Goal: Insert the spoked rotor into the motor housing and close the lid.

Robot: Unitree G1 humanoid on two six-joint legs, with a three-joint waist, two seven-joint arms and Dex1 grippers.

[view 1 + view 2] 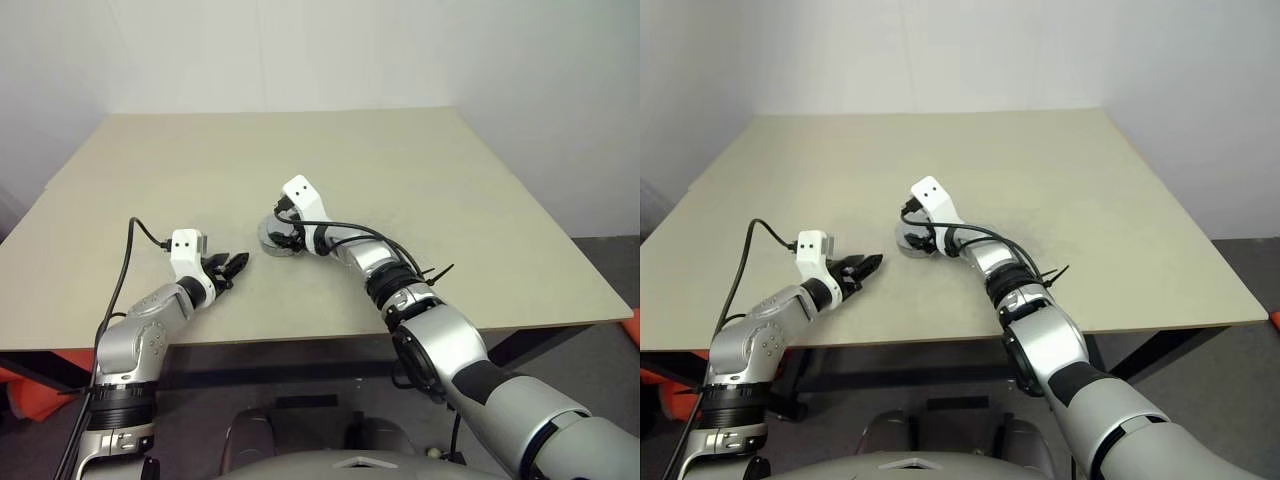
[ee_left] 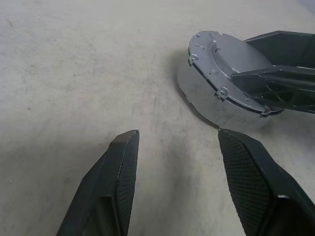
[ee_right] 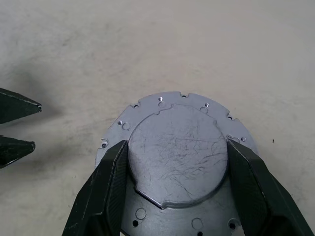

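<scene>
Nearly Closed: Lid Over the Housing

Now the right pincer point(image 3: 177, 162) holds the lid point(image 3: 179, 152) across its raised centre, one black finger on each side of that round boss, so its jaws stand fairly wide and are closed on the lid. From the left wrist view the lid point(image 2: 224, 64) sits flat on the motor housing point(image 2: 197, 96), whose pale silver wall shows just beneath it. The pair lies near the middle of the bench point(image 1: 430, 180), a little toward the near edge.

The left pincer point(image 1: 236, 266) hangs just over the bench to the left of the housing, jaws apart with nothing between them, tips aimed toward the parts.

The spoked rotor is presumably already inside, under the lid, so the step in hand looks like the last one: closing up. By my judgement the next move calls for lining the lid's notched edge with the housing and only then letting go. A misaligned release could leave it cocked or let it slide off, and the free left pincer is well placed to steady the housing
</scene>
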